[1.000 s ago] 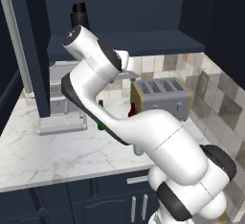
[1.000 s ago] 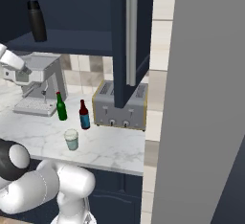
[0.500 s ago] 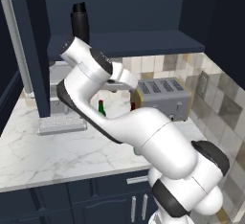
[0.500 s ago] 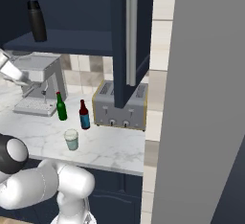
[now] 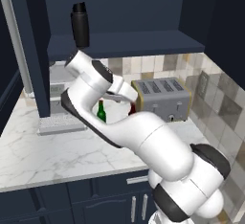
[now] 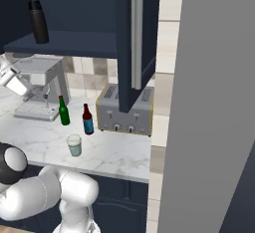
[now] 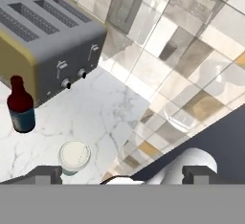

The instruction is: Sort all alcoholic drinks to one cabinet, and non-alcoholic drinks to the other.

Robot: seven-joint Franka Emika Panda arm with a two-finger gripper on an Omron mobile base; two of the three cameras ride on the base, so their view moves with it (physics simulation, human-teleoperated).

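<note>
White marble forms the counter point(image 6: 119, 152) on which we find three of the drinks. In the right base view, the green bottle point(image 6: 63, 111) stands upright in front of the coffee machine point(image 6: 42, 90); the dark red-brown bottle point(image 6: 87, 120) stands just right of it, near the toaster point(image 6: 124, 110); the pale teal cup point(image 6: 74, 145) sits nearer to us, apart from both bottles. The black flask point(image 6: 38, 22) stands upright on the shelf of the wide cabinet point(image 6: 74, 43), well left of the open door point(image 6: 137, 43) with its long silver handle.

We see the arm point(image 5: 119, 122) bent over the counter in the left base view, hiding most of the red-brown bottle point(image 5: 101, 112); the flask point(image 5: 80, 25) stands on the shelf above it.

In the hand view, the gripper point(image 7: 122, 175) has its fingertips point(image 7: 48, 174) spread wide with nothing between them, above the cup point(image 7: 74, 157), with the red-brown bottle point(image 7: 20, 110) and toaster point(image 7: 48, 41) beyond.
</note>
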